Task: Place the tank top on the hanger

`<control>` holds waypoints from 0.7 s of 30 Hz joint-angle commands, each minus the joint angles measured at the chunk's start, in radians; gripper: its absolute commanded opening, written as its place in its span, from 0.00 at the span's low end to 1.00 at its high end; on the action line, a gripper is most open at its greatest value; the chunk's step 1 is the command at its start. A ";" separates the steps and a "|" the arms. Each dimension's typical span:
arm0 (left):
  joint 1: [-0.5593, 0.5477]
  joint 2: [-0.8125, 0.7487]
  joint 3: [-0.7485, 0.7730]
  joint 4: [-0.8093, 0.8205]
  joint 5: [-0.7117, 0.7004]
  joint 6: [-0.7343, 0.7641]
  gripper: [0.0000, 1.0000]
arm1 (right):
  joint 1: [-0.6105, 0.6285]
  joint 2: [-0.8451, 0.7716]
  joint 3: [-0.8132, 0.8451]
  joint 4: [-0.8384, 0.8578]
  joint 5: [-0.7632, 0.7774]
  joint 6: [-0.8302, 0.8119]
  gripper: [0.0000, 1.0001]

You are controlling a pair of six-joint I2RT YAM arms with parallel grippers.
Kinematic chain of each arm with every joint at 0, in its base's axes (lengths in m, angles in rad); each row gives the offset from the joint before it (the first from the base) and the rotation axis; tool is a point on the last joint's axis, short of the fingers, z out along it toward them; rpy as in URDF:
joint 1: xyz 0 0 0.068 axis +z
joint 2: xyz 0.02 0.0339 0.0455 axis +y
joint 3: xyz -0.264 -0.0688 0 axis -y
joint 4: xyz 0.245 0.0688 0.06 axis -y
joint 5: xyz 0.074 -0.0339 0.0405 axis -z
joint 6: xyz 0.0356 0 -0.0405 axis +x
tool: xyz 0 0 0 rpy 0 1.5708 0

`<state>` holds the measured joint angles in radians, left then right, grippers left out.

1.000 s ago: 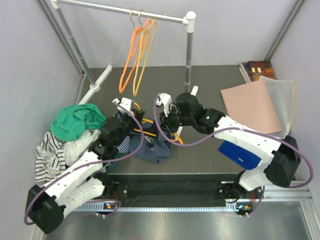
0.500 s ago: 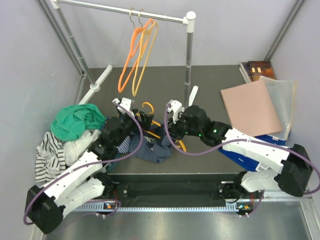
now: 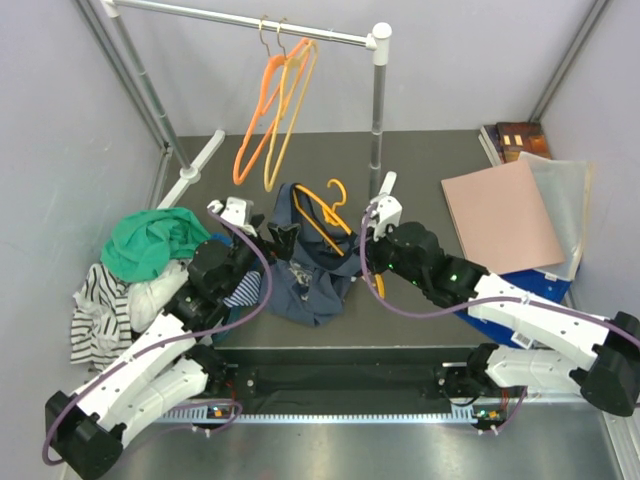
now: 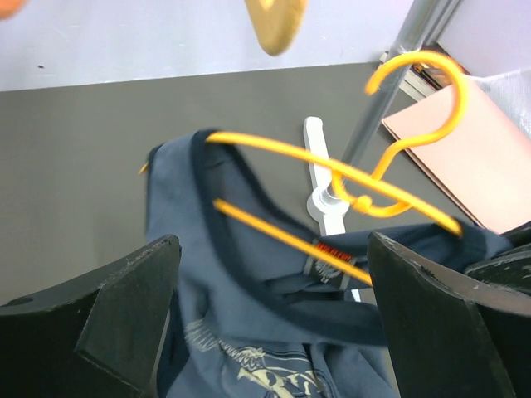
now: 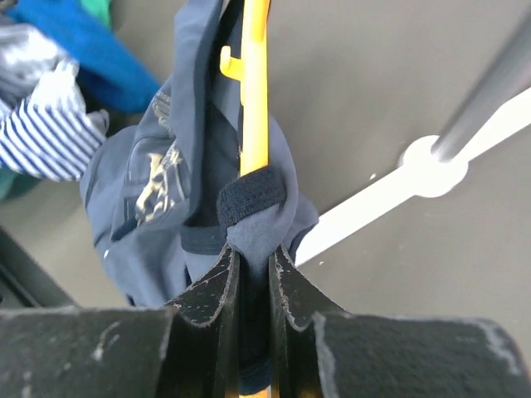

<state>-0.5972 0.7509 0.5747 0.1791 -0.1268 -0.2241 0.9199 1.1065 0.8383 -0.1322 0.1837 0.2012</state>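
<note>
The navy tank top (image 3: 310, 285) hangs in a bunch from the amber hanger (image 3: 325, 215), held up above the dark table between the two arms. My right gripper (image 3: 362, 258) is shut on one hanger arm with a fold of the top's strap wrapped over it. In the right wrist view the gripper (image 5: 253, 265) pinches the tank top (image 5: 166, 191) against the hanger (image 5: 255, 99). My left gripper (image 3: 283, 237) stands wide open just left of the cloth, touching nothing. Its wrist view shows the gripper (image 4: 274, 323) framing the tank top (image 4: 249, 332) and the hanger (image 4: 332, 174).
A clothes rail (image 3: 240, 20) at the back carries two more hangers (image 3: 275, 110), with its post (image 3: 378, 110) and white foot (image 3: 385, 185) right behind the held hanger. A green garment (image 3: 150, 240) and striped cloth (image 3: 95, 315) lie left. A pink folder (image 3: 500, 215) lies right.
My left gripper let go and opened wide. My right gripper closed on the hanger and strap and moved them to the right.
</note>
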 commanded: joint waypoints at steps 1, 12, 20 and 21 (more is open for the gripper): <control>0.004 -0.025 0.042 -0.007 -0.049 0.012 0.99 | 0.000 -0.085 -0.004 0.155 0.123 0.029 0.00; 0.002 -0.039 0.042 -0.021 -0.099 0.020 0.99 | -0.001 -0.149 0.062 0.135 0.221 0.018 0.00; 0.002 -0.045 0.034 -0.024 -0.132 0.028 0.99 | -0.003 -0.244 0.059 0.200 0.283 -0.005 0.00; 0.002 -0.045 0.034 -0.024 -0.134 0.028 0.99 | -0.001 -0.243 0.065 0.197 0.284 -0.017 0.00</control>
<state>-0.5972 0.7197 0.5762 0.1444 -0.2356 -0.2092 0.9199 0.9421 0.8497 -0.0715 0.4042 0.2092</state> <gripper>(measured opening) 0.987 0.099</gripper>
